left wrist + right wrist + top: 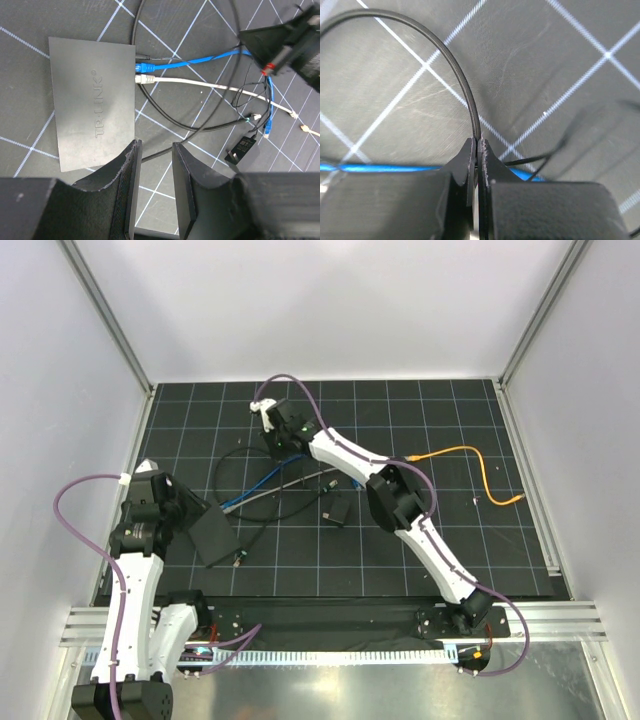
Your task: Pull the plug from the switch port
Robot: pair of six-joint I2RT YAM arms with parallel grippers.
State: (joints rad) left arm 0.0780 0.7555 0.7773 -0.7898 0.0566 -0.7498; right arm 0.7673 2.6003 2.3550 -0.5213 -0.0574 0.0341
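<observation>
The switch (214, 536) is a flat black TP-LINK box (92, 107) at the front left of the mat. A blue plug (142, 66), a grey-white plug (144, 79) and a thin black lead sit in sockets on its right edge. My left gripper (156, 146) is open and empty, hovering just beside the switch's near corner (188, 512). My right gripper (478, 144) is shut on a thin black cable (456, 67) at the back of the mat (278, 443), well away from the switch.
A small black adapter block (338, 510) lies mid-mat. Blue (250, 496) and grey cables run from the switch toward it, with loops of black cable around them. An orange cable (455, 451) lies at the right. White walls enclose the mat.
</observation>
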